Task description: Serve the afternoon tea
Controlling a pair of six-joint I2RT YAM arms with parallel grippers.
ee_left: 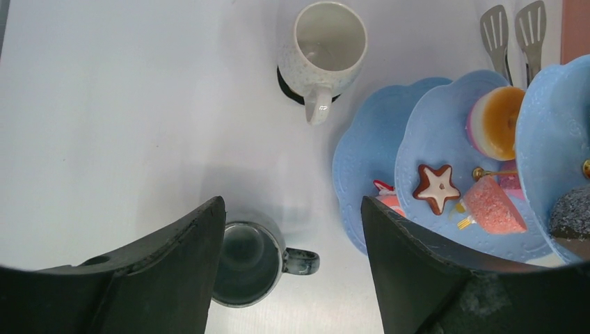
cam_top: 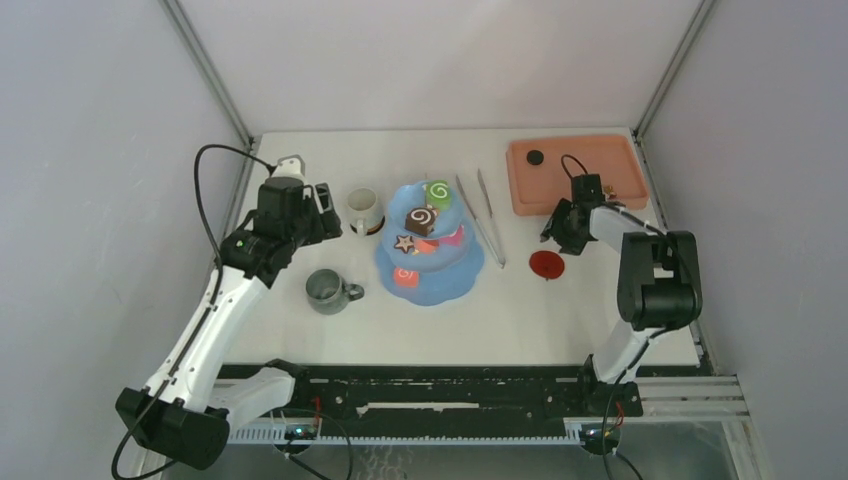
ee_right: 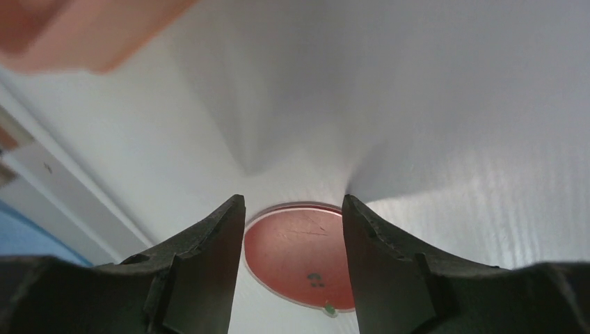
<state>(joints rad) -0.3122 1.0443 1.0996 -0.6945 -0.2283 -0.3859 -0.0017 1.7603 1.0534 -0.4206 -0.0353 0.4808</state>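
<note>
The light blue three-tier cake stand [cam_top: 440, 280] stands mid-table with swirl rolls, a star cookie [ee_left: 436, 187] and an orange tart [ee_left: 497, 120] on its tiers. A white mug [cam_top: 364, 208] sits on a dark coaster to its left; it also shows in the left wrist view [ee_left: 327, 47]. A grey-green mug [cam_top: 327, 290] stands nearer; in the left wrist view [ee_left: 247, 264] it lies below the jaws. My left gripper [ee_left: 292, 216] is open and empty above it. My right gripper [ee_right: 292, 209] is open, just above a red disc coaster [ee_right: 303, 254], also in the top view [cam_top: 547, 264].
A salmon-pink tray [cam_top: 620, 192] at the back right holds a small black disc [cam_top: 535, 157]. Long metal tongs [cam_top: 482, 215] lie between the stand and the tray. Grey walls close the table on the left, right and back.
</note>
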